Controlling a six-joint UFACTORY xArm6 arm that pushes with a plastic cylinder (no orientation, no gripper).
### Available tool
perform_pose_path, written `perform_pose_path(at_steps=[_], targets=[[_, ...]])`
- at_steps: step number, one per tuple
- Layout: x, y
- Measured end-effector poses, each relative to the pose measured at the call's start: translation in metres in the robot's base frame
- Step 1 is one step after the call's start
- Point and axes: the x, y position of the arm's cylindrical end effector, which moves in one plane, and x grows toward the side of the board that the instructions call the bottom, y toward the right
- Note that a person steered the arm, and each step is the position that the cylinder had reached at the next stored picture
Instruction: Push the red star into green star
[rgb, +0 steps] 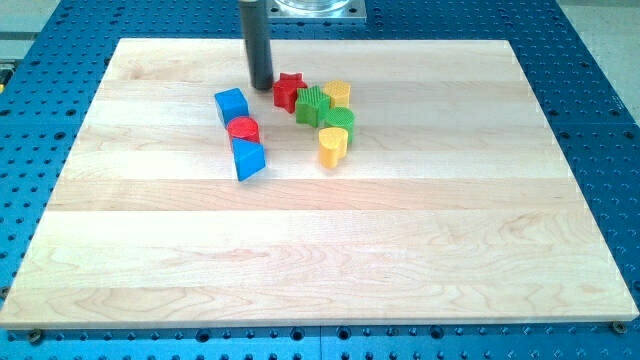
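The red star (288, 91) lies near the view's top centre of the wooden board (320, 250). Its right side touches the green star (312, 106), which sits just below and to its right. My tip (261, 86) stands just left of the red star, close to it or touching it. The rod rises straight up out of the view's top.
A yellow block (338, 94) and a green round block (339, 120) touch the green star's right side. A yellow heart-like block (332, 146) lies below them. Left of these are a blue block (231, 104), a red cylinder (243, 129) and a blue triangular block (248, 159).
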Motion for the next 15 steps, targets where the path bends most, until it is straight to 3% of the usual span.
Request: perform_pose_path(at_steps=[1,2,4,5,6,8,12,13,14,15], targets=[[0.019,0.039],[0.048,0.039],[0.065,0.033],[0.056,0.005],[0.037,0.021],[0.078,0.013],[0.085,0.015],[0.046,0.059],[0.081,0.087],[0.098,0.069]])
